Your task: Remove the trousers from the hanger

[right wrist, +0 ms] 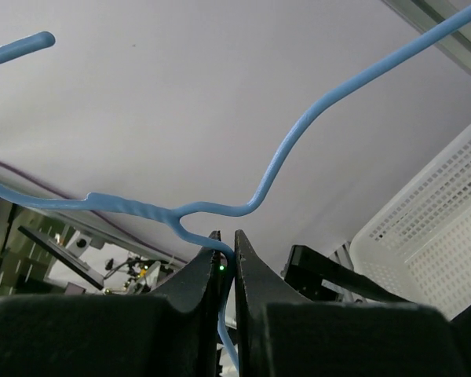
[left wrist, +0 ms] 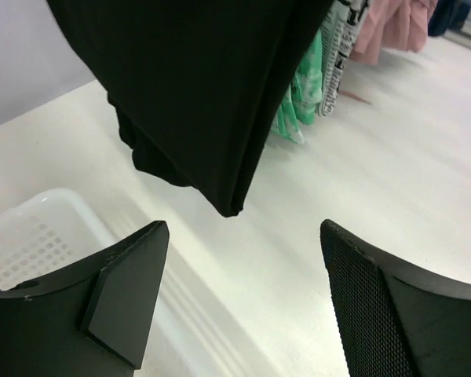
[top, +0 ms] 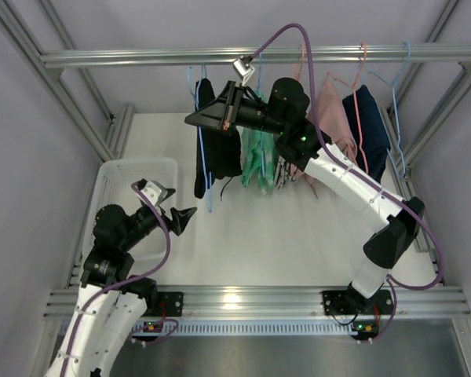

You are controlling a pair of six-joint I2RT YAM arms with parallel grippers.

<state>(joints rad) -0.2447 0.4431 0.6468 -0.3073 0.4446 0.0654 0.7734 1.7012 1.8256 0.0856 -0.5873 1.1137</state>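
left tool (top: 175,204): spread wide and holding nothing, low over the desk (top: 282,236), well on the near side of the rail (top: 141,56), next to the white basket (top: 133,166).
key relation: the trousers (top: 226,153) lie beyond and above the left tool. in the left wrist view their lowest corner points down at the gap between its fingers, not touching.
long axis: vertical, dropping straight from the rail toward the desk.
nearer arm: the left one is closer to the hem, so the pull probably falls to it. it looks to need a reach forward and up.
trousers' look: black, matte, soft, draped in a doubled fold with a sharp lower corner. the cloth is likely limp and may slide as it comes off.
right tool (right wrist: 226,250): pressed together, pinching the wire just beneath the twisted neck, right under the rail.
hanger (right wrist: 133,204): thin blue wire. its hook rises toward the rail.
beyond: green (top: 255,157) and pink (top: 334,110) garments hang along the rail.
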